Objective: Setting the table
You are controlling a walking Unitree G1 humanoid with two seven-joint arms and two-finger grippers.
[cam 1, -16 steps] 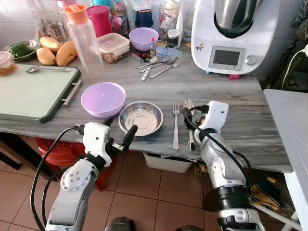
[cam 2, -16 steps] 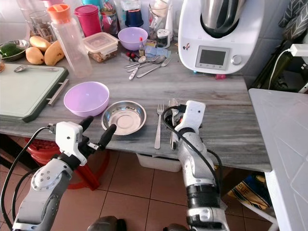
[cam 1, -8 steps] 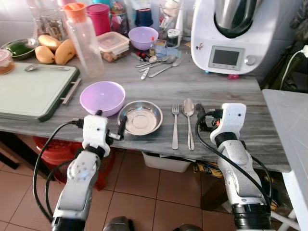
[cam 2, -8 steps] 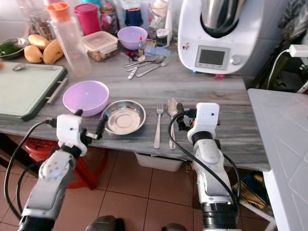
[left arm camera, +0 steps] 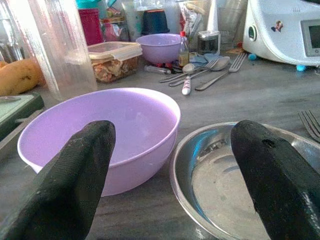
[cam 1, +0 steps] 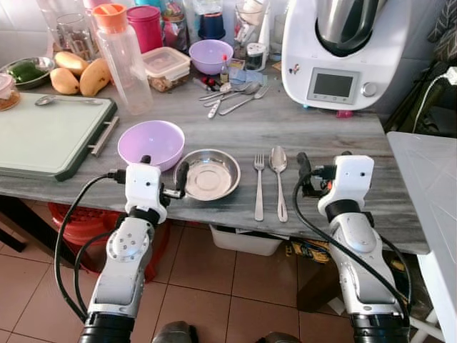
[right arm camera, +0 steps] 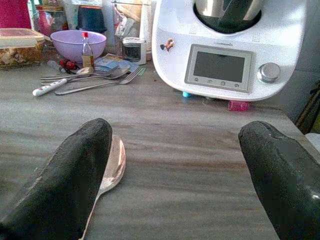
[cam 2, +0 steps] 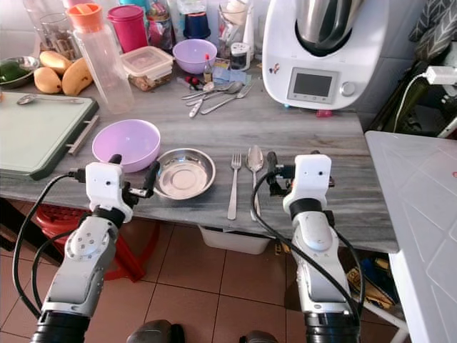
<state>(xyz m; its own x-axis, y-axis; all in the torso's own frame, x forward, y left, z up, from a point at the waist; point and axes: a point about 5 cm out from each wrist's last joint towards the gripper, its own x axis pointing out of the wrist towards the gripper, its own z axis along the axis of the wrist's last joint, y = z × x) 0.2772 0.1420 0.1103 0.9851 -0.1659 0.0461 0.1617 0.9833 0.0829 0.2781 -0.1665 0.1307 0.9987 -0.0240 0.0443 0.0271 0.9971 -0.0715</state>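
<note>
The grey marble-patterned counter [cam 1: 335, 132] spans mid-frame. On it, centre-left, a lilac plastic bowl [cam 1: 151, 142] touches a round steel plate [cam 1: 208, 174]; a steel fork [cam 1: 259, 187] and steel spoon [cam 1: 279, 179] lie just right. The left gripper [cam 1: 164, 179] and right gripper [cam 1: 319, 163], fingers spread and empty, hover at the counter's near edge. The setting looks laid; the arms likely stay back, with no need to fetch another piece from the upper-centre cutlery pile [cam 1: 232, 94].

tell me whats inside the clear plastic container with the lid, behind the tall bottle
The lidded clear plastic container holds brownish, chunky food, visible through its side wall in the left wrist view. The closed lid covers the top, and the tall clear bottle with the orange cap stands beside it, so what food it is stays unclear.
</note>
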